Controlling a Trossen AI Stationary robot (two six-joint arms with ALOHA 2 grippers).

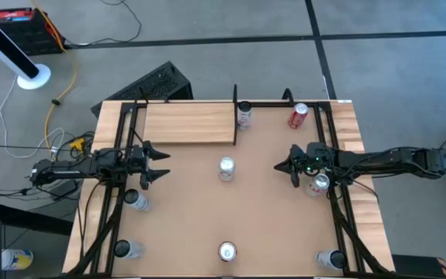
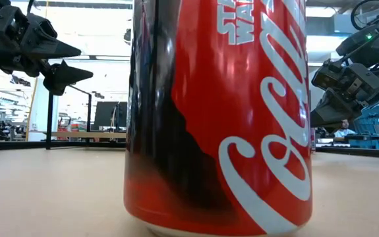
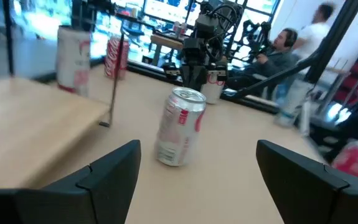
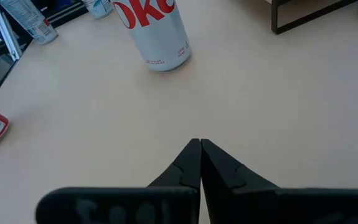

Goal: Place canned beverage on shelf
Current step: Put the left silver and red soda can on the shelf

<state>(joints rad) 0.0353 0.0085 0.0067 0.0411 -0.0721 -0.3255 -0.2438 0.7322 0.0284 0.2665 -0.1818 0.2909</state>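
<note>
A silver diet cola can [image 1: 226,168] stands upright at the table's middle. It also shows in the left wrist view [image 3: 180,126] and the right wrist view [image 4: 154,31]. The shelf [image 1: 188,122], a pale wood plank with a thin black upright end piece [image 1: 235,116], lies at the far left. My left gripper [image 1: 167,164] is open and empty above the table, left of the can and facing it; the can shows ahead of its spread fingers [image 3: 197,152]. My right gripper [image 1: 278,166] is shut and empty, right of the can, its tips [image 4: 199,144] pointing toward it.
A white-and-red can [image 1: 243,115] and a red can [image 1: 298,115] stand at the far edge. A red cola can [image 1: 226,251] stands at the near edge and fills the low view [image 2: 219,112]. More cans stand along the side frames. People sit beyond the table [image 3: 278,56].
</note>
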